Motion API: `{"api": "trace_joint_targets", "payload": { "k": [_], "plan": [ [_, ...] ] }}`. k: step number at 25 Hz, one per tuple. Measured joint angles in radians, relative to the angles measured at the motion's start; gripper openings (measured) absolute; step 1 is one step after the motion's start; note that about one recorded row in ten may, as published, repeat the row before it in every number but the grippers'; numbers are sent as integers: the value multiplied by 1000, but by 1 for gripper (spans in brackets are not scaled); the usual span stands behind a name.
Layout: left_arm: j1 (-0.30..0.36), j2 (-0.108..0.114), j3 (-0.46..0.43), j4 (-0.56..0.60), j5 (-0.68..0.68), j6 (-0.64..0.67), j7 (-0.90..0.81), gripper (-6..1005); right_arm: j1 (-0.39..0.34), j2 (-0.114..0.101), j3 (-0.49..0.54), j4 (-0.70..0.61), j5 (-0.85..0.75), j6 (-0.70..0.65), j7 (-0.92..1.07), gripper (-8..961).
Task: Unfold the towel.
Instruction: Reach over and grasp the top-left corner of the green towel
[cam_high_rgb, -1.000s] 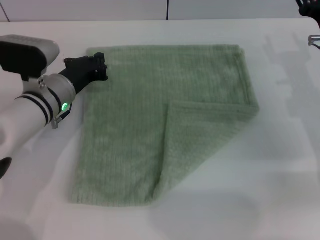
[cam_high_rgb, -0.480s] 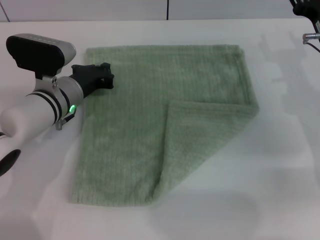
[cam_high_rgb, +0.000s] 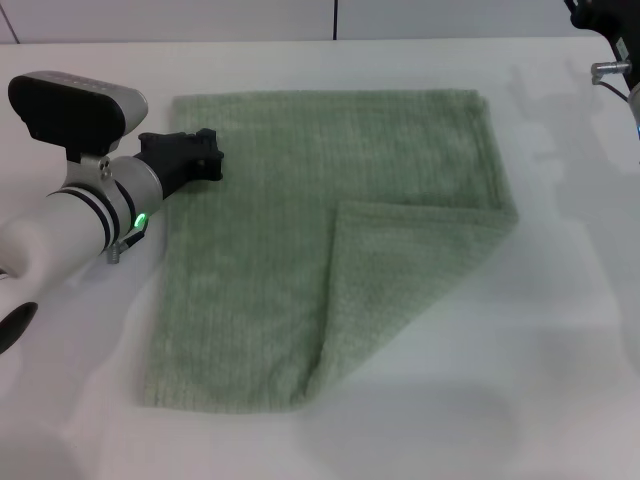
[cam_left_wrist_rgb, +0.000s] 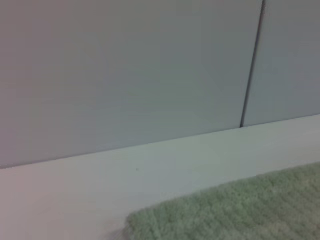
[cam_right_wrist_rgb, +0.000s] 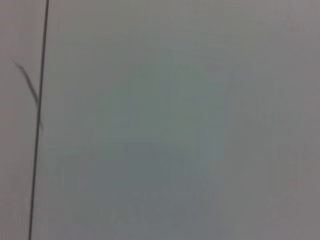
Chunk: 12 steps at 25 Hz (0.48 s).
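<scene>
The pale sage-green towel (cam_high_rgb: 300, 230) lies flat on the white table (cam_high_rgb: 560, 300), with its near right corner folded over onto itself in a triangular flap (cam_high_rgb: 400, 290). My left gripper (cam_high_rgb: 205, 155) is at the towel's far left edge, low over it. The left wrist view shows a far corner of the towel (cam_left_wrist_rgb: 225, 210) a little short of the wall. My right arm (cam_high_rgb: 605, 30) is at the far right edge of the head view, away from the towel; its gripper shows only in part.
The white table extends around the towel on all sides. A grey wall with a vertical seam (cam_high_rgb: 334, 18) runs along the table's far edge. The right wrist view shows only a plain grey surface with a dark seam (cam_right_wrist_rgb: 39, 120).
My left arm moved slightly further in over the towel's left edge, then drew back slightly. The right arm has crept leftward at the frame's top right corner. The towel has not moved.
</scene>
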<state>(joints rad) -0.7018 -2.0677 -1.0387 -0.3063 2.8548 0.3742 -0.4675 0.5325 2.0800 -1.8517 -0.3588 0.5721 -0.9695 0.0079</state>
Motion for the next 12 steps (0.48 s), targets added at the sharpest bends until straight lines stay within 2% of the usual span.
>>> {"api": "trace_joint_targets", "payload": {
  "k": [12],
  "plan": [
    [3,1,-7,17,-2,0,-3,-2,9,0,-14,-44,0,85,0,781]
  ]
}}
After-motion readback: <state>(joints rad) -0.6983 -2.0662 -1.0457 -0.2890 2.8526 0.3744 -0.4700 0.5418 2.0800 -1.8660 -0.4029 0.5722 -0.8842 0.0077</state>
